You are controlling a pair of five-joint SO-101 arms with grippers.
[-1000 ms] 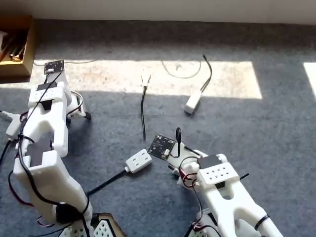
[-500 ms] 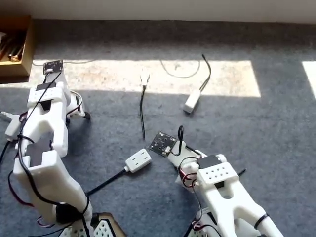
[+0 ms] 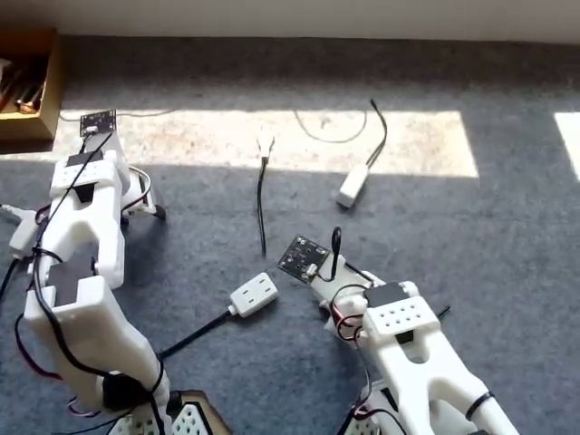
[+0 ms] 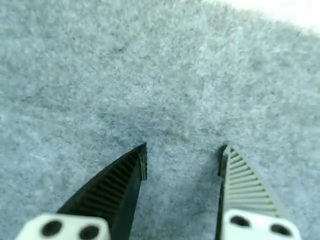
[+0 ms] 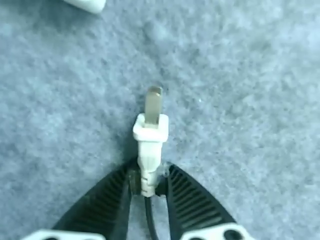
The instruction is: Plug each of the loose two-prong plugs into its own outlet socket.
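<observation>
My right gripper is shut on a white two-prong plug, prongs pointing away from the wrist, just above the grey carpet. In the high view this arm's wrist board covers the plug, and the wrist camera's black cable loops up beside it. A white outlet socket on a black cord lies just left of that wrist; its corner shows in the right wrist view. A second loose plug lies farther back with its cord trailing toward me. My left gripper stands open over bare carpet at the left.
A white socket block with a black cord lies at the edge of the sunlit patch, back right of centre. A wooden box stands at the far left. A thin wire curls on the sunlit carpet.
The right arm has shifted slightly right and away from the near outlet socket, carrying the plug; the wrist camera's cable loop moved with it. The left arm has not moved.
</observation>
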